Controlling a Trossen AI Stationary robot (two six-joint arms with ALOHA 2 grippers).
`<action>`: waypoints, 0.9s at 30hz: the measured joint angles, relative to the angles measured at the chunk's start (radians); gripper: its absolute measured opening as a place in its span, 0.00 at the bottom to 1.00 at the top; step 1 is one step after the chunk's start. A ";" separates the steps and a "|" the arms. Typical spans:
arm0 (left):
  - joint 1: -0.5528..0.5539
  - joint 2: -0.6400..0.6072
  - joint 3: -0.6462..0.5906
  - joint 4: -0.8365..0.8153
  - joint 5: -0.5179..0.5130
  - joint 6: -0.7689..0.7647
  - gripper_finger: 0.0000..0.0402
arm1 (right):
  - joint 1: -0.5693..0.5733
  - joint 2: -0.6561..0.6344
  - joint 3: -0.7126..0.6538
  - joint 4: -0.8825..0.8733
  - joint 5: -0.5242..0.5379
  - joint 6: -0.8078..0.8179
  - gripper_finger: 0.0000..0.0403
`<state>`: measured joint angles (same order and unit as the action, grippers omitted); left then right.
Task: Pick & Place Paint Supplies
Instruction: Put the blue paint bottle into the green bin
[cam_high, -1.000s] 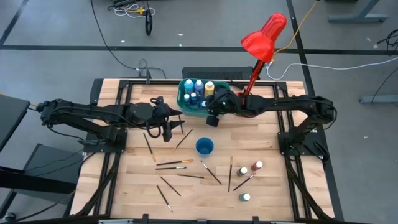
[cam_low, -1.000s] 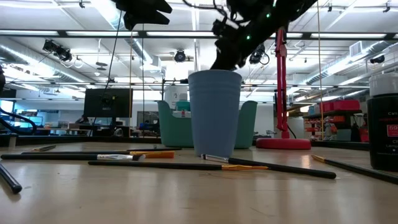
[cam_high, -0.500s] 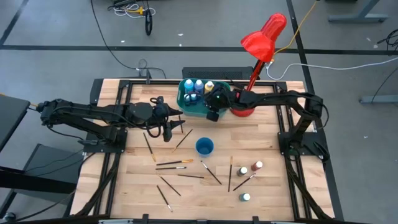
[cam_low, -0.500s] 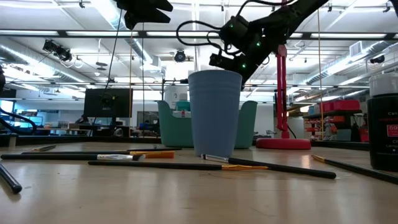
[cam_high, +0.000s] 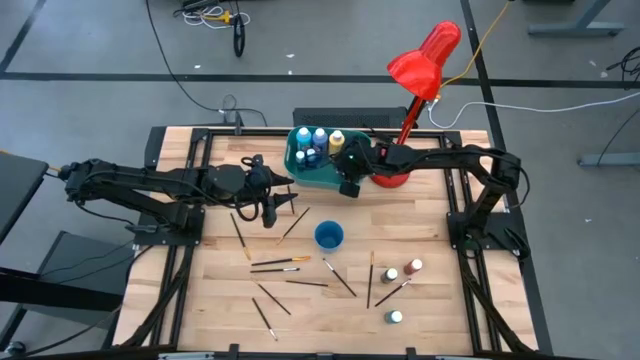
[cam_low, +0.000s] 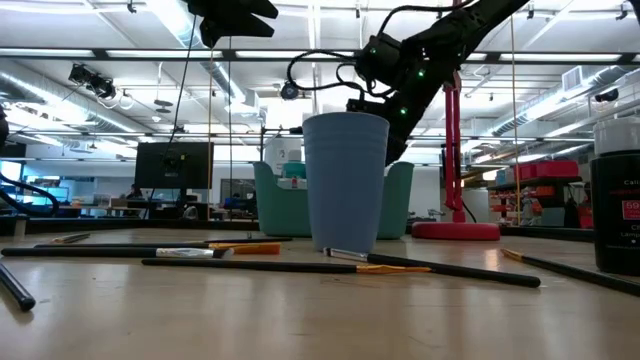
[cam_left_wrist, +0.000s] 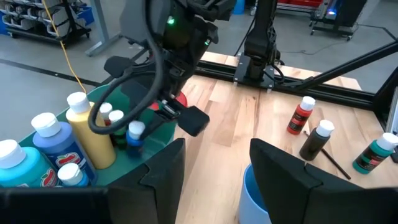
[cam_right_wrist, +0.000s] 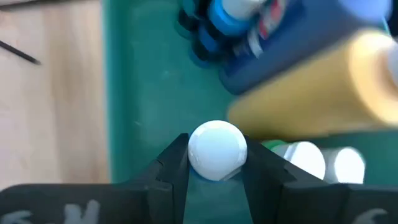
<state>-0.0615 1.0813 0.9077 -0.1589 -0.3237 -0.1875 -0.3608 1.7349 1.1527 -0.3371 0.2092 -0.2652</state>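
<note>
My right gripper (cam_high: 347, 187) reaches down into the right end of the teal tub (cam_high: 300, 178) and is shut on a small white-capped paint bottle (cam_right_wrist: 216, 149). Blue and yellow bottles (cam_high: 318, 142) stand in the tub beside it. My left gripper (cam_high: 290, 203) hovers open above the table, left of the blue cup (cam_high: 329, 236), with nothing between its fingers (cam_left_wrist: 166, 167). Several paintbrushes (cam_high: 280, 263) lie flat on the wood, and three bottles (cam_high: 402, 271) stand near the right. My right gripper pinches the bottle's white cap (cam_right_wrist: 216, 163) between its two fingers, one on each side. The fingers slant down from the table's right side. The cap hides the bottle's body, so I cannot tell whether it stands on the tub's floor (cam_right_wrist: 155, 93).
A red desk lamp (cam_high: 425, 55) rises from its base (cam_high: 385, 178) just right of the tub, close under my right arm. Black frame rails (cam_high: 470, 250) run along the table's sides. Bare wood (cam_high: 220, 290) shows at the near left.
My right gripper has sunk toward the tub and tipped its fingers further down, and its arm has moved back off the lamp base. My left gripper has kept still.
</note>
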 joint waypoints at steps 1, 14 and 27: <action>0.000 0.000 0.000 0.000 0.000 0.000 0.47 | -0.008 -0.001 0.001 -0.022 0.004 0.013 0.28; 0.000 0.000 0.000 0.000 0.000 0.000 0.47 | -0.056 0.000 -0.001 -0.052 -0.002 0.078 0.29; 0.000 0.000 0.000 0.000 0.000 0.000 0.47 | -0.062 0.000 -0.001 -0.039 -0.015 0.074 0.42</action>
<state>-0.0613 1.0813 0.9077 -0.1591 -0.3237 -0.1876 -0.4226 1.7351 1.1519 -0.3759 0.1937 -0.1917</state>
